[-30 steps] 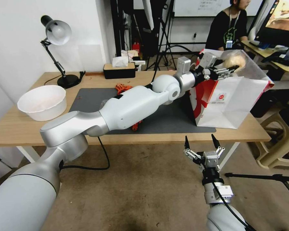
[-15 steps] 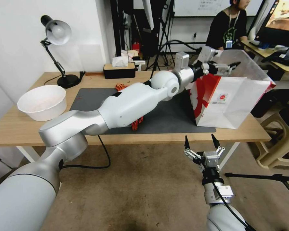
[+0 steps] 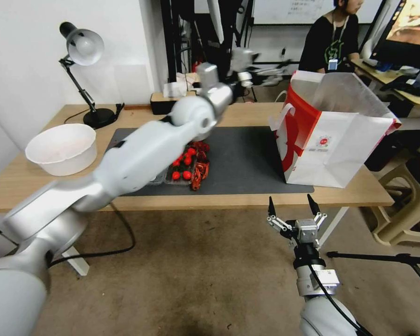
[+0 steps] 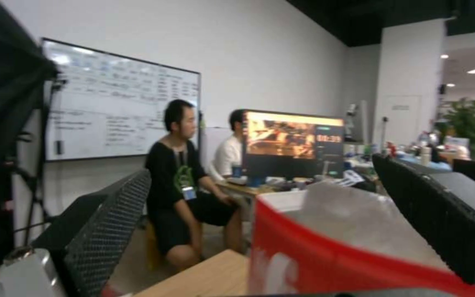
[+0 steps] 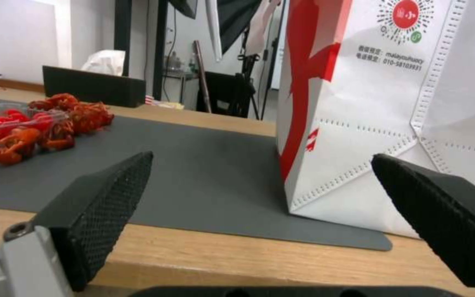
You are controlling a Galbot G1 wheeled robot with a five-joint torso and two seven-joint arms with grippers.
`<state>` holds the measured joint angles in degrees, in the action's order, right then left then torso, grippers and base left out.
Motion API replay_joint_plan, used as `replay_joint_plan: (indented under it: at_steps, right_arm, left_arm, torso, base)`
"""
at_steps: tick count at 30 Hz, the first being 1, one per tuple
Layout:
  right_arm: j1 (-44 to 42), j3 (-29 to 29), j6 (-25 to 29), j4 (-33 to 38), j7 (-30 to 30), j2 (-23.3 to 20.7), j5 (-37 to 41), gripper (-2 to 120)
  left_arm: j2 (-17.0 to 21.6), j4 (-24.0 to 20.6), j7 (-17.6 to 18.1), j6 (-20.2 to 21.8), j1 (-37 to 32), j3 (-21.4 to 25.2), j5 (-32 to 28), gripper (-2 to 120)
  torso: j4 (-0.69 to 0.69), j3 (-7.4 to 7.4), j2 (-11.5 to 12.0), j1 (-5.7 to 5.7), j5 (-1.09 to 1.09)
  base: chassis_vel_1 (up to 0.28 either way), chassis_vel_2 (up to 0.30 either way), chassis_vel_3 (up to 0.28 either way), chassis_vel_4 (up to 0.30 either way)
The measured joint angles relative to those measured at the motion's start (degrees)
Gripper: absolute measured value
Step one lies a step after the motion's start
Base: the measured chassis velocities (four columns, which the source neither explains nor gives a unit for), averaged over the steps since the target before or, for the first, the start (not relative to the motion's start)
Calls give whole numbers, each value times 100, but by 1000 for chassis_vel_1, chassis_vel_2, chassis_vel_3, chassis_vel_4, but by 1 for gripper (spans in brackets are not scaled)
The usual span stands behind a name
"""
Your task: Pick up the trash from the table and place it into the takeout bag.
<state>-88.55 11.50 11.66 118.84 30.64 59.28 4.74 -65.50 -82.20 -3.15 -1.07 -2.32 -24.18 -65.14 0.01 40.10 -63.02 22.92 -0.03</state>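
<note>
My left gripper (image 3: 266, 72) hangs high over the table's (image 3: 42, 189) far edge, beside the bag (image 3: 340, 140), jaws wide, nothing in them, so clear of the rim. Right gripper (image 3: 289, 207) sits parked below the front edge, open & empty, out of the way. Trash (image 3: 189, 168), red bits, lies on the mat (image 3: 247, 163), well apart from the bag mouth.
</note>
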Motion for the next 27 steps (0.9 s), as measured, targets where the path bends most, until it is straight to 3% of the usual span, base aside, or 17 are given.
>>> replay_joint_plan:
  at_steps: [5, 11, 16, 17, 20, 27]
  right_arm:
    - [-43, 4, 0, 25, 0, -21, -4, 100]
    - [-55, 8, 0, 32, 0, -29, -6, 100]
    - [-33, -17, 0, 33, -2, -37, -21, 100]
    - [-33, -17, 0, 33, -2, -37, -21, 100]
    - [-20, -60, 1, 16, -7, -21, -44, 100]
    - [-40, -68, 17, 1, -8, -29, -55, 100]
  left_arm:
    - [522, -443, 37, -4, -649, 498, 176, 100]
    - [786, -710, 66, -3, -1079, 799, 285, 100]
    - [1527, -1546, 146, -2, -2326, 1734, 569, 100]
    - [1527, -1546, 146, -2, -2326, 1734, 569, 100]
    - [1933, -2021, 136, -21, -3355, 2467, 886, 100]
    - [2077, -2483, 193, -180, -4468, 3289, 1294, 100]
  torso:
    - [-3, 0, 0, 0, 2]
    - [0, 1, -1, 0, -1]
    - [-1, 0, -2, 0, 3]
    - [-1, 0, -2, 0, 3]
    - [-1, 0, -1, 0, 3]
    - [-2, 0, -2, -1, 2]
  base:
    - [0, 0, 0, 0]
    - [0, 0, 0, 0]
    - [0, 0, 0, 0]
    - [0, 0, 0, 0]
    - [0, 0, 0, 0]
    - [0, 0, 0, 0]
